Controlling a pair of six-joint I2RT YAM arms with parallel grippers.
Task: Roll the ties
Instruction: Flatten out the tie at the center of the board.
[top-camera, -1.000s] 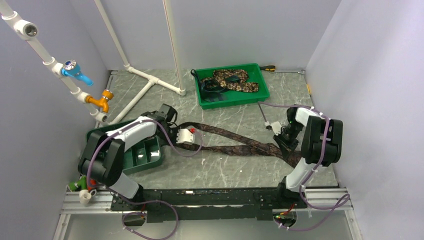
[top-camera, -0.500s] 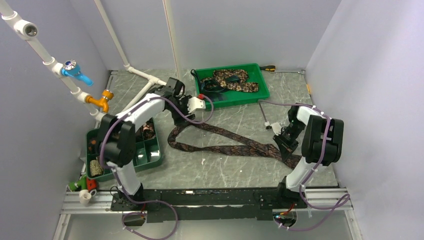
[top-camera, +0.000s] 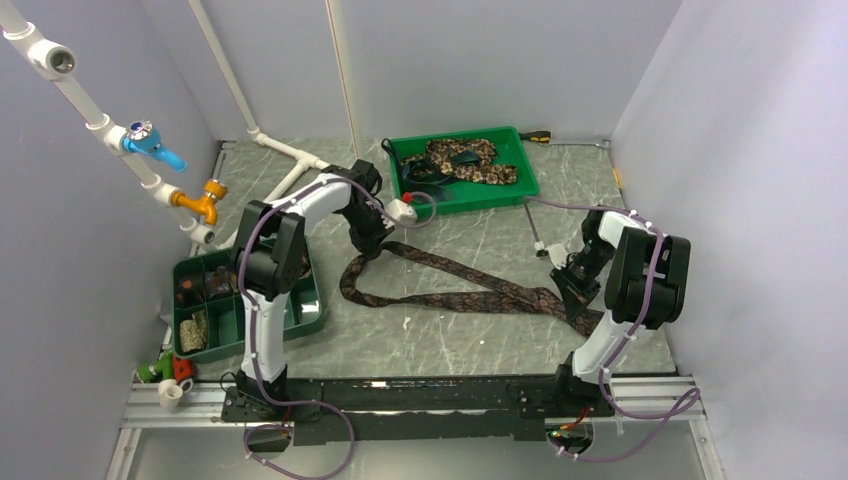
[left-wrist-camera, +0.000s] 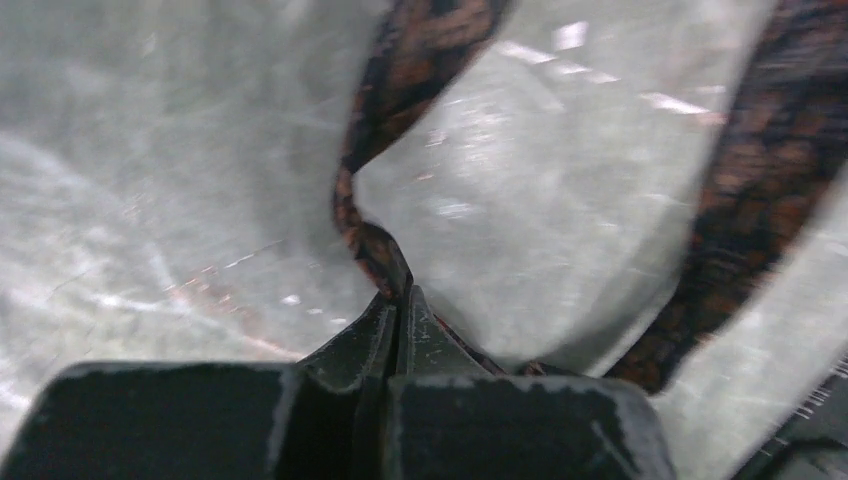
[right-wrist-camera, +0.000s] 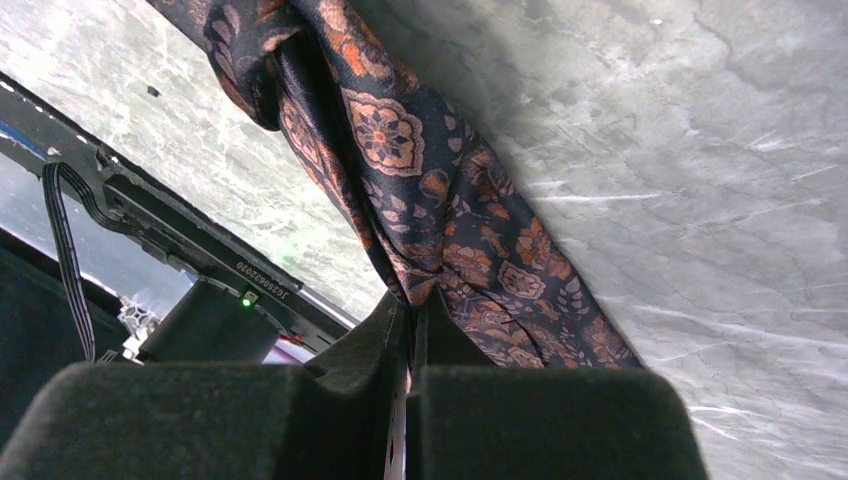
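A dark brown patterned tie (top-camera: 455, 285) lies doubled across the middle of the table, folded back on itself at the left. My left gripper (top-camera: 372, 243) is shut on that fold; in the left wrist view the tie (left-wrist-camera: 375, 250) runs twisted out of the closed jaws (left-wrist-camera: 400, 305). My right gripper (top-camera: 572, 287) is shut on the wide end, and the tie (right-wrist-camera: 420, 190) bunches at its jaws (right-wrist-camera: 410, 300). Other ties, tan-and-brown mottled (top-camera: 470, 160), lie in the green tray (top-camera: 520, 185) at the back.
A green compartment box (top-camera: 300, 315) with small items sits at the left by the left arm. White pipes (top-camera: 300, 160) run along the back left floor and wall. A screwdriver (top-camera: 540, 136) lies behind the tray. The side walls stand close.
My left gripper has swung from beside the compartment box toward the back, near the green tray, pulling the tie's folded left part with it. The right gripper has held still.
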